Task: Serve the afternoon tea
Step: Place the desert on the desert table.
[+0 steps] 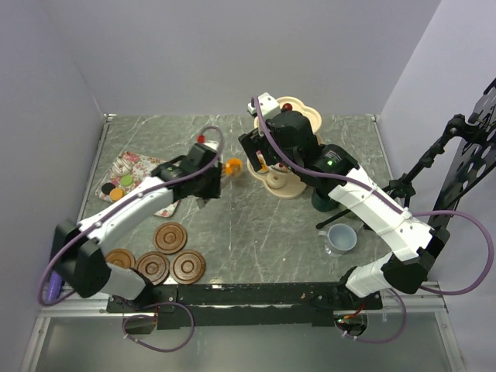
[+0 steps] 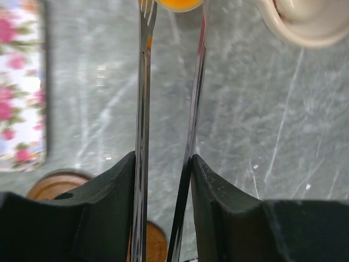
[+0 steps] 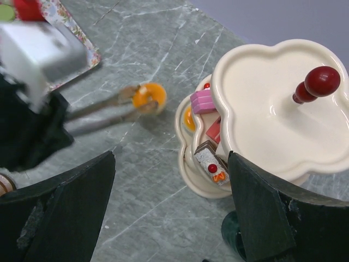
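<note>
Top external: high at near edge, looks down on whole table (image 1: 256,225). Left wrist: low, close, faces along tongs (image 2: 143,109). Right wrist: higher, looks down on stand (image 3: 272,103). All three share stand edge and orange cake (image 3: 149,96).

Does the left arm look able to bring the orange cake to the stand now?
Probably yes: bare table lies between orange cake and stand, though the open right gripper hangs close above.
</note>
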Available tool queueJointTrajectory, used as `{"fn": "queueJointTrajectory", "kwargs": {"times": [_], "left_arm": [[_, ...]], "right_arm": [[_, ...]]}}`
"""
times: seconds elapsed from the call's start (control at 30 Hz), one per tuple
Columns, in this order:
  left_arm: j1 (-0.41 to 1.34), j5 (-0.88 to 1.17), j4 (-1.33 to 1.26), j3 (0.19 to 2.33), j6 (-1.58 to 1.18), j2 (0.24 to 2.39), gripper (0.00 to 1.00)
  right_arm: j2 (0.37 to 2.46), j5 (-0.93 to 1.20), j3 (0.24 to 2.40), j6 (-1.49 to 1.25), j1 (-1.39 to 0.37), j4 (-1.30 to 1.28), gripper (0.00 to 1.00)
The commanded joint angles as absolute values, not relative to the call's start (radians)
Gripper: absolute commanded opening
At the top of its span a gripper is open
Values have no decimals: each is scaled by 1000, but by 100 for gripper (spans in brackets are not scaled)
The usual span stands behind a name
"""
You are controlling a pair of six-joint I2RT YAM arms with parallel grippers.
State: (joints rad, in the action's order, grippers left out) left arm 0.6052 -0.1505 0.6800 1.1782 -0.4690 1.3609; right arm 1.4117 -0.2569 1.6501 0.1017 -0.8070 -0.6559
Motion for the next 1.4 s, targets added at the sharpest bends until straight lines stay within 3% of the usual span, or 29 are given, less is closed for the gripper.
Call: {"fn": "queueJointTrajectory", "kwargs": {"times": [0.0, 0.43, 1.37], "left_arm": [[701, -140, 612, 1265, -468, 1457, 41], [887, -158, 557, 1388, -466, 1577, 40], [953, -210, 468, 1540, -406, 1770, 42]], "right_arm": [[1397, -284, 1707, 100, -801, -617, 90], [1371, -282, 1683, 104, -801, -600, 90], [1351, -259, 1647, 107, -801, -592, 90]]}}
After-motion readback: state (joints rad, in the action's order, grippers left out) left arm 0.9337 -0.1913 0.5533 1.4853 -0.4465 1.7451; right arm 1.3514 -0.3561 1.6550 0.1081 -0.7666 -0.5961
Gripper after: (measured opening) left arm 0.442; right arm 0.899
